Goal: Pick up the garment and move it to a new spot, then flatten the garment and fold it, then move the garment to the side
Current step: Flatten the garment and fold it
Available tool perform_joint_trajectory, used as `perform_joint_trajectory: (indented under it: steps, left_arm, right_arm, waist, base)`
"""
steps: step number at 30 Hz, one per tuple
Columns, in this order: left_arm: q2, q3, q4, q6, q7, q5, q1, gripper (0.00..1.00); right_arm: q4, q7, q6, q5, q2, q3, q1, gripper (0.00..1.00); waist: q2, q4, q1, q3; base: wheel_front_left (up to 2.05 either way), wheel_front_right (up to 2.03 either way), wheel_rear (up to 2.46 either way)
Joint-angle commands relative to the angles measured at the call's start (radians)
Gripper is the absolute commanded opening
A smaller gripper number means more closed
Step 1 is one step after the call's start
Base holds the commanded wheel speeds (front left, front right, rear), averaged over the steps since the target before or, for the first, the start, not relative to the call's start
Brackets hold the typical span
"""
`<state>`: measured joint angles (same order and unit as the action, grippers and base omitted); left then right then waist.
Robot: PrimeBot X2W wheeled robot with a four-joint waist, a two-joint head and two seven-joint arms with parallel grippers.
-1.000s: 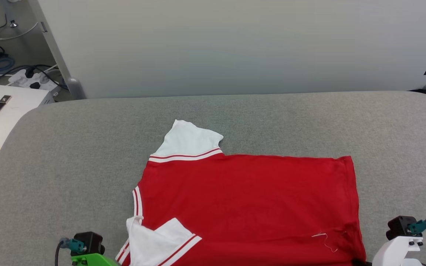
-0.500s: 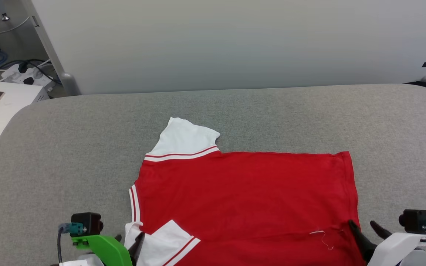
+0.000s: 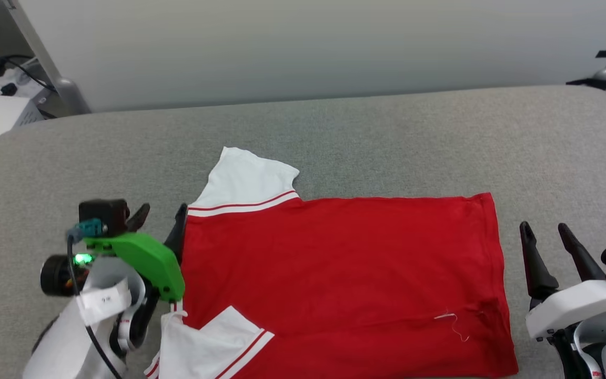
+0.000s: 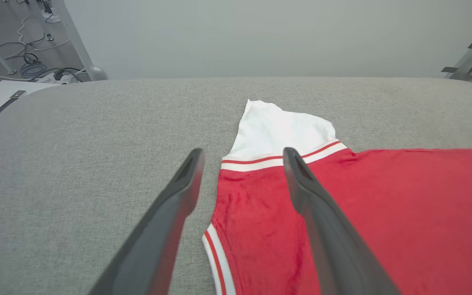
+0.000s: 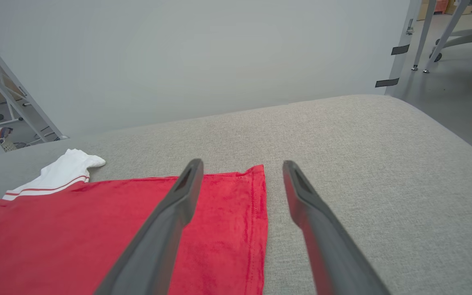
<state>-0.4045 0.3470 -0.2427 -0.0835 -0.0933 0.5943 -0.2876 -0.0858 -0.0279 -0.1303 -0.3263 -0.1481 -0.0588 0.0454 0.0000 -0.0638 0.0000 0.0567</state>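
Soft matt cloth garment (image 3: 345, 268); coarse grey woven table (image 3: 387, 137).

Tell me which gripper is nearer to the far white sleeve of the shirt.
Left. The left gripper stands open just beside the sleeve; the right gripper stands open beyond the hem of the shirt, at the opposite end.

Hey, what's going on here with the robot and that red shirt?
A two-armed robot is working on a red shirt with white sleeves. The shirt lies spread nearly flat on a grey padded surface, its near sleeve folded onto the body. Both tools are open and hold nothing: the left tool is at the shirt's shoulder edge, the right tool just beside its hem.
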Motion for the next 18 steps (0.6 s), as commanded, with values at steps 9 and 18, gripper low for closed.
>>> perform_joint_trajectory:
  steps: [9, 18]
  left_arm:
    - [-0.012, 0.04, -0.254, 0.18, -0.196, 0.061, -0.424, 1.0]
    - [-0.068, 0.132, -0.438, 0.213, -0.468, 0.127, -0.665, 1.0]
  right_arm:
    - [0.042, -0.009, 0.0, 0.007, 0.022, 0.001, 0.101, 1.0]
    - [0.013, -0.038, 0.0, -0.022, 0.029, 0.033, 0.174, 1.0]
  waist:
    - [0.0, -0.134, 0.0, 0.221]
    - [0.0, -0.206, 0.0, 0.328]
  base:
    - [0.0, 0.0, 0.0]
    - [0.0, 0.0, 0.0]
